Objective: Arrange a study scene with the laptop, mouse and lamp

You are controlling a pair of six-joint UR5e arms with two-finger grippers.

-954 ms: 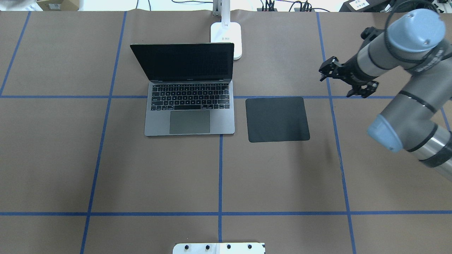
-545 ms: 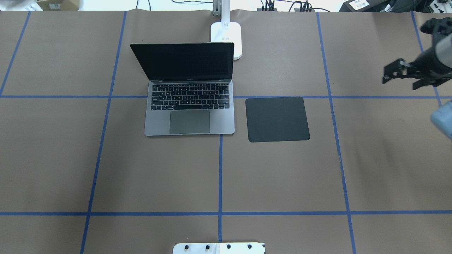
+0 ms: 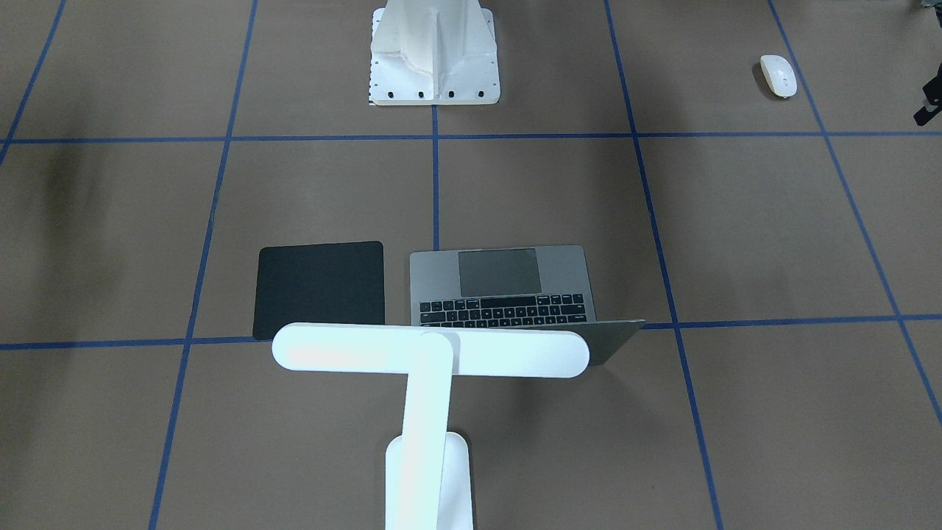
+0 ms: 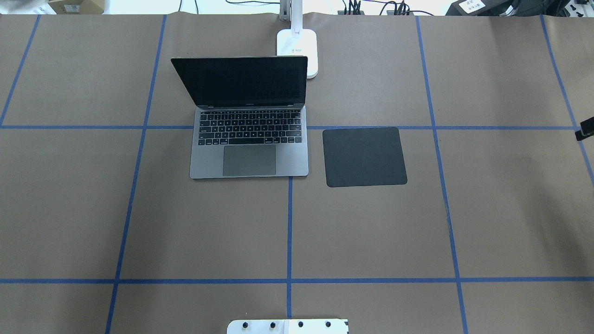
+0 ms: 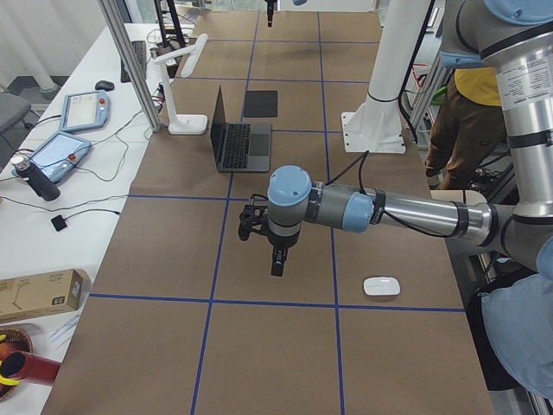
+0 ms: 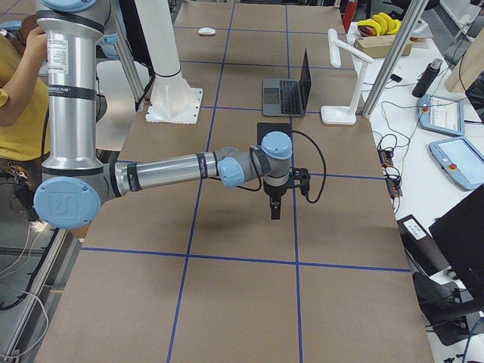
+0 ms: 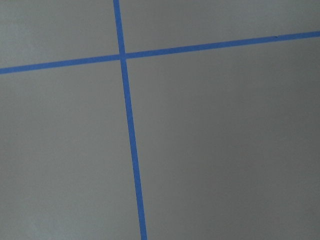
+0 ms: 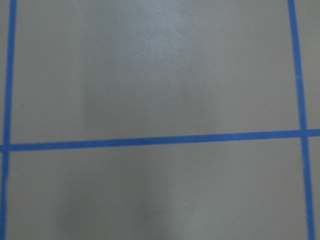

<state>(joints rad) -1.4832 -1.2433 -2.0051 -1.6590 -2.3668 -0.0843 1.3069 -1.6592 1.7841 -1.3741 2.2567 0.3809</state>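
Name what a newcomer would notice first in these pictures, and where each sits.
The open laptop sits mid-table with the black mat close on its right, seen from the robot. The white lamp stands behind its screen, while the mouse lies alone, far off on the robot's left.

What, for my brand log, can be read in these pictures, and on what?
No text reads clearly.
Mark below the screen of the slim grey metal laptop: too small.
Print on the rounded base of the white desk lamp: blurred.
White label on the black box beyond the table: blurred.
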